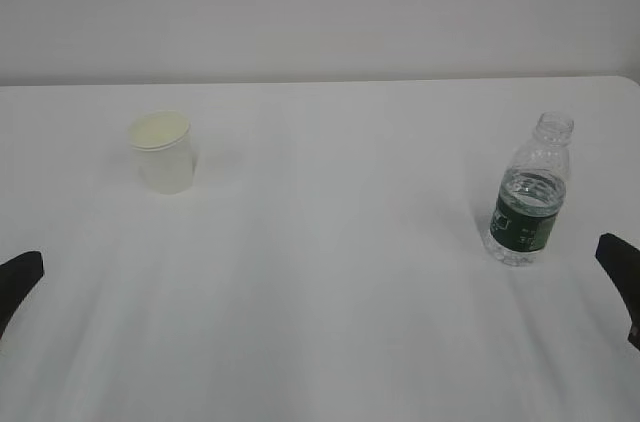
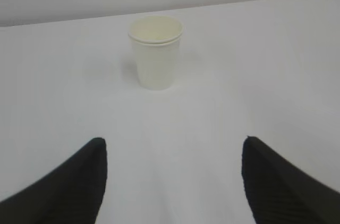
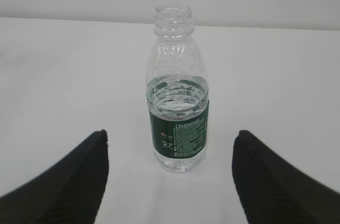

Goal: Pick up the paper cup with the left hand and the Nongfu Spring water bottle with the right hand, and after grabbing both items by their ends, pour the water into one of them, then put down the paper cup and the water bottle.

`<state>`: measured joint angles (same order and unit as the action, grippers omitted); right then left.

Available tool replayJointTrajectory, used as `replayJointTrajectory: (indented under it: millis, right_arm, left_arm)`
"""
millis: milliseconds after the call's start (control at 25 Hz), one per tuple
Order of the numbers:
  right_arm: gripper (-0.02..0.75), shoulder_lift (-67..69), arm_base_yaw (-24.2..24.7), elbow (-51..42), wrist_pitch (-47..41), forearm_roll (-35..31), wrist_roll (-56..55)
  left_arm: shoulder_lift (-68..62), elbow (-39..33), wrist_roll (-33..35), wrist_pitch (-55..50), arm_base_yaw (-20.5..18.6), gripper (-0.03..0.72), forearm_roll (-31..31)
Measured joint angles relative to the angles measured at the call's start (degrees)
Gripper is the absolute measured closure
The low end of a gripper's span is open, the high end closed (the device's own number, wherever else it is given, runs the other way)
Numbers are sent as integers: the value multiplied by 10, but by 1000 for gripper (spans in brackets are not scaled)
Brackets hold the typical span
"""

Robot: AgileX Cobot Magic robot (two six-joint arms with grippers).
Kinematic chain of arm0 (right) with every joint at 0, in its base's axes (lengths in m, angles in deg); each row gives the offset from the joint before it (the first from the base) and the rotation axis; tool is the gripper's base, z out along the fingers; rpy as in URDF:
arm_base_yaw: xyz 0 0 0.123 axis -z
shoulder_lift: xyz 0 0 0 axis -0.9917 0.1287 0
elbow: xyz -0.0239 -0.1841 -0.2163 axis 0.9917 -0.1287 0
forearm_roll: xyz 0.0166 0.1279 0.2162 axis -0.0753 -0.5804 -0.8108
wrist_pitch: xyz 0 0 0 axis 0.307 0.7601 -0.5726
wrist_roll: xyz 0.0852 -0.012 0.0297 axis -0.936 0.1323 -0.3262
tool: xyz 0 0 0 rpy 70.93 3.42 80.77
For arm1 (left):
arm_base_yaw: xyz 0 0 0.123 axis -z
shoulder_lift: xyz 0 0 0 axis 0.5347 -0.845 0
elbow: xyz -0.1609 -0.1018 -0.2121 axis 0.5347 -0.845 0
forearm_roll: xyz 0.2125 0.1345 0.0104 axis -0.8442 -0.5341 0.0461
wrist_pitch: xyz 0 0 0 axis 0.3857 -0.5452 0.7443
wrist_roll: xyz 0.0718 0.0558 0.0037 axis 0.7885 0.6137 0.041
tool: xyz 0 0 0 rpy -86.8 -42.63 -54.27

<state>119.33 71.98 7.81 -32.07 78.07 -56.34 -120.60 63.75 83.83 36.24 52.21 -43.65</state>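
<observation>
The wrist views show each wide-spread hand: left hand [image 2: 172, 181] faces the paper cup [image 2: 155, 51] ahead, right hand [image 3: 170, 179] faces the uncapped Nongfu Spring water bottle [image 3: 178, 96], both upright on the bench [image 1: 340, 272].

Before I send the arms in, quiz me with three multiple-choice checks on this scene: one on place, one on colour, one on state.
1. Seen from the exterior view, the paper cup stands:
A left of the bottle
B right of the bottle
C behind the bottle

2. The label band on the Nongfu Spring water bottle is:
A red
B dark green
C blue

3. The bottle's mouth is:
A capped
B open
C crushed

Answers: 1 A, the cup is on the left of the table and the bottle on the right; 2 B, the band is dark green; 3 B, bare neck threads show, no cap.
</observation>
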Motion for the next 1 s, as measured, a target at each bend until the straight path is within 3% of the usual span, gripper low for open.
replayJointTrajectory:
  millis: [280,640,1000]
  right_arm:
    - [184,60,0,0,39,3,0]
    - [184,249,0,0,216,43,-9]
    - [184,319,0,0,223,48,-11]
  left_arm:
    - [-64,0,-3,36,0,120,-1]
    - [-201,0,-9,195,0,120,-1]
    - [-293,5,-9,217,0,121,-14]
